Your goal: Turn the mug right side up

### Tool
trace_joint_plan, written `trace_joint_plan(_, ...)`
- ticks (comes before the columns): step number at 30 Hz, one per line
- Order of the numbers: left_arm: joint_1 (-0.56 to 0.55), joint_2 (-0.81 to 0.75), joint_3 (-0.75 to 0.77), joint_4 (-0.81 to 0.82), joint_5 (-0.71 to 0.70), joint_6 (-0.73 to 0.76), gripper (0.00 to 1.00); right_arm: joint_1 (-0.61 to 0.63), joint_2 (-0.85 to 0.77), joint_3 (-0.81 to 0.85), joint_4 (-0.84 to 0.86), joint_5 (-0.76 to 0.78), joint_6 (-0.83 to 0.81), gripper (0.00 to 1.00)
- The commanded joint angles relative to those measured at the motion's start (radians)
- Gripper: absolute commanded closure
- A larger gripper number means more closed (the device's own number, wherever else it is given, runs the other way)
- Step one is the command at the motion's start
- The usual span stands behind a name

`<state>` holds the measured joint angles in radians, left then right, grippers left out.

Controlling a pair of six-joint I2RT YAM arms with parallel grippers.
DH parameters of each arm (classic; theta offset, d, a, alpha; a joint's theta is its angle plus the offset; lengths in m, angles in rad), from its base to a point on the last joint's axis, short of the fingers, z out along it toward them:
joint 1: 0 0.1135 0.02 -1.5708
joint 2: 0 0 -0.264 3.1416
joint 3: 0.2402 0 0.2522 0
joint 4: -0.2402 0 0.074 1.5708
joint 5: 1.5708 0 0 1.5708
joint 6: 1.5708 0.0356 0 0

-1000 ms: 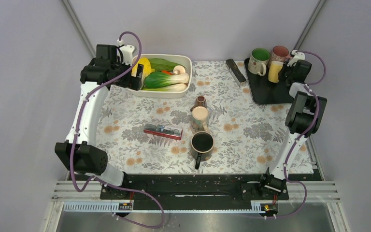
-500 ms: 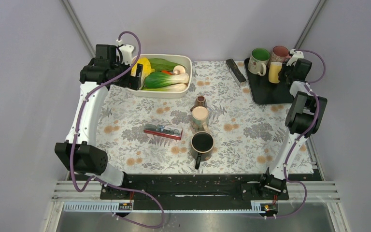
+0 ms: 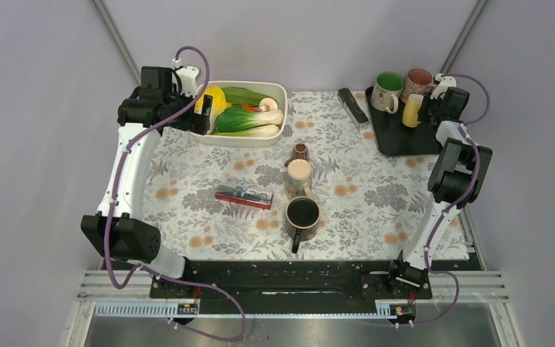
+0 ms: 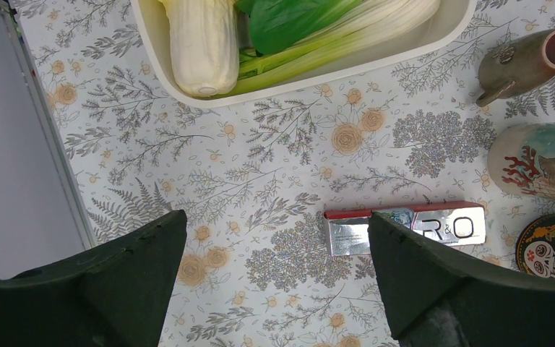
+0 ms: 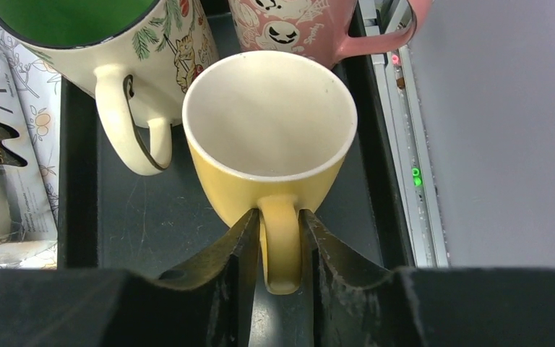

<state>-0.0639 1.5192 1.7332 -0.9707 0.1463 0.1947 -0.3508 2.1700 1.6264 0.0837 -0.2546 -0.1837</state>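
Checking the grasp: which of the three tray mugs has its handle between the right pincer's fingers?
The yellow mug, nearest; the green-lined mug and pink mug stand beyond it.

**Camera layout, 3 views**

Top external: fixed high behind the arm bases [image 3: 405, 277], looking down over the whole floral-print tablecloth [image 3: 361, 188]. Left wrist: angled down, mid-height, sharing the red-and-silver rectangular box [image 4: 347, 231] with top. Right wrist: very close, angled down on the black plastic tray [image 5: 130, 217], also in top view.
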Motion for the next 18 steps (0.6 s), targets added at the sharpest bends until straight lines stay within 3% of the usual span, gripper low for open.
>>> trace_joint_plan(1,0.007,-0.045,0.034,0.032,0.002,0.008,0.01,-0.013,-0.074,-0.005,-0.019,-0.003,-0.017,0.64)
trace_joint_plan(12,0.012,-0.060,0.034,0.030,0.002,0.011,0.01,-0.020,-0.089,-0.009,-0.130,-0.036,-0.080,0.55)
trace_joint_plan(18,0.013,-0.062,0.039,0.030,0.002,0.011,0.01,-0.018,-0.036,0.088,-0.253,0.008,-0.128,0.54)
